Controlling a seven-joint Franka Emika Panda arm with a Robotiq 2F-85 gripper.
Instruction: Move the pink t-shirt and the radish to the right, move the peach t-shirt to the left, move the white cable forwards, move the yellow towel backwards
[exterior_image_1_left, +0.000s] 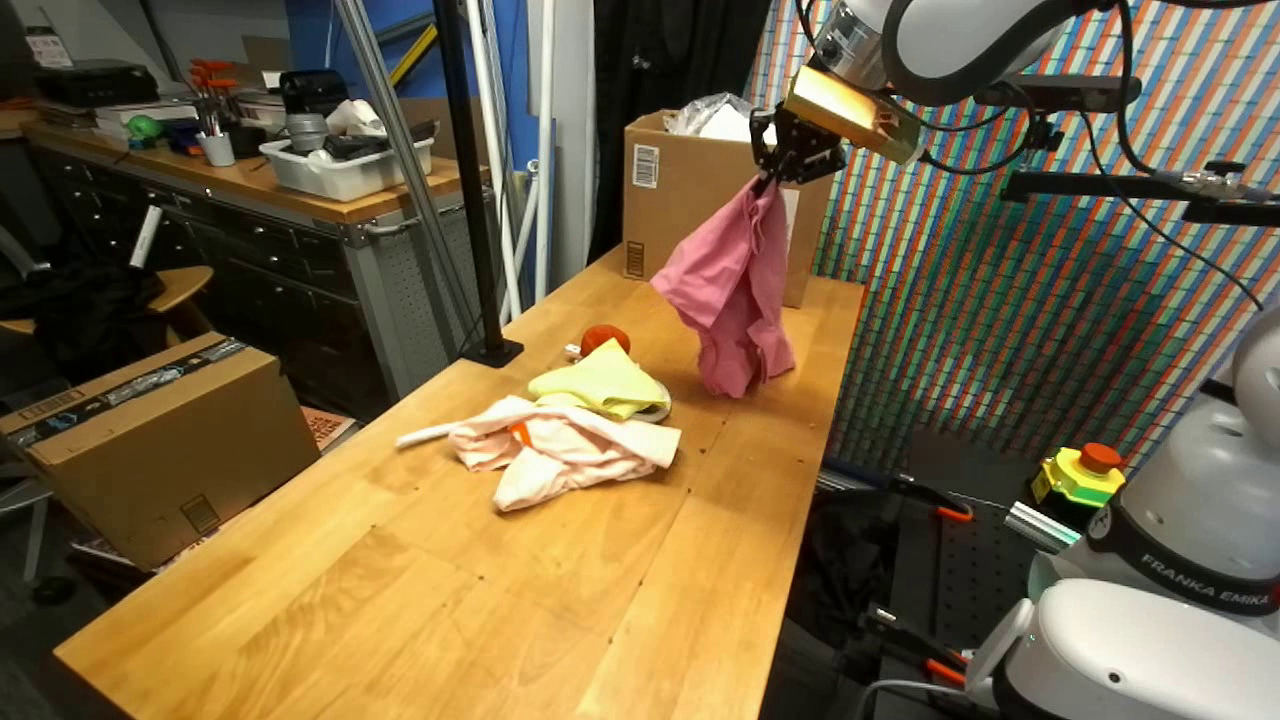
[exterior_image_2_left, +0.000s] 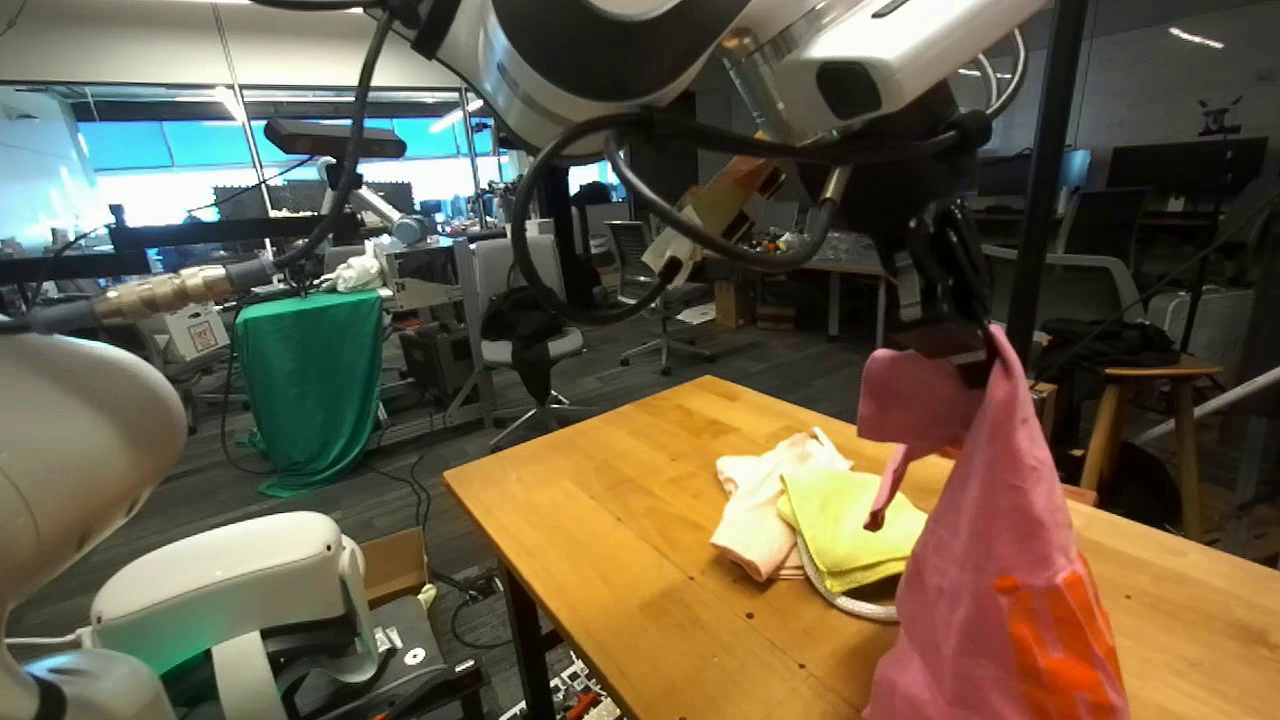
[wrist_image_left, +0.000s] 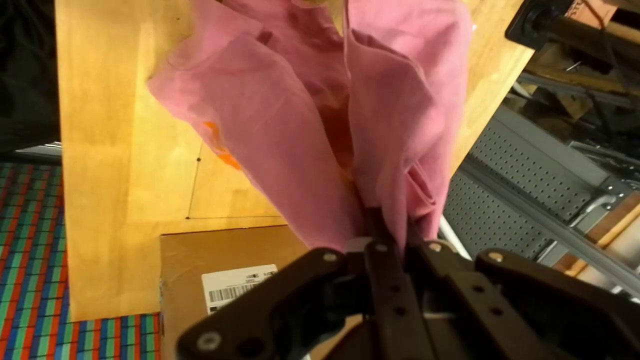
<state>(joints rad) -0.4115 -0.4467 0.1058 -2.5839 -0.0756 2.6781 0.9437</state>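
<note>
The gripper (exterior_image_1_left: 765, 183) is clamped on the pink shirt (exterior_image_1_left: 735, 290), which hangs bunched from it, to the right of the towel (exterior_image_1_left: 600, 382) in an exterior view. In the wrist view the fingers (wrist_image_left: 385, 272) stand close together with the pink shirt gathered between them, their tips partly buried in its folds. In an exterior view it hangs in front of the towel's right edge and runs out of sight at the bottom, with an orange print (exterior_image_2_left: 1065, 640) showing; whether its lowest edge touches the table (exterior_image_1_left: 390, 590) I cannot tell. The towel lies folded on the table over part of the cable (exterior_image_2_left: 848, 604), a white loop of which curves out from beneath. The peach shirt (exterior_image_1_left: 580, 452) lies crumpled beside the towel, the two seeming to touch, though I cannot make out which overlaps the other; it shows a small orange patch (exterior_image_1_left: 520, 433). To the left of the towel, in an exterior view, a white end (exterior_image_1_left: 425, 435) pokes out past the peach shirt; whether it belongs to the cable is unclear. The radish (exterior_image_1_left: 600, 336), red and round, is just behind the towel in an exterior view, partly hidden by it. A box (exterior_image_1_left: 690, 205) stands on the table behind the towel and well apart from it, and a black post (exterior_image_1_left: 470, 180) rises to the towel's left.
</note>
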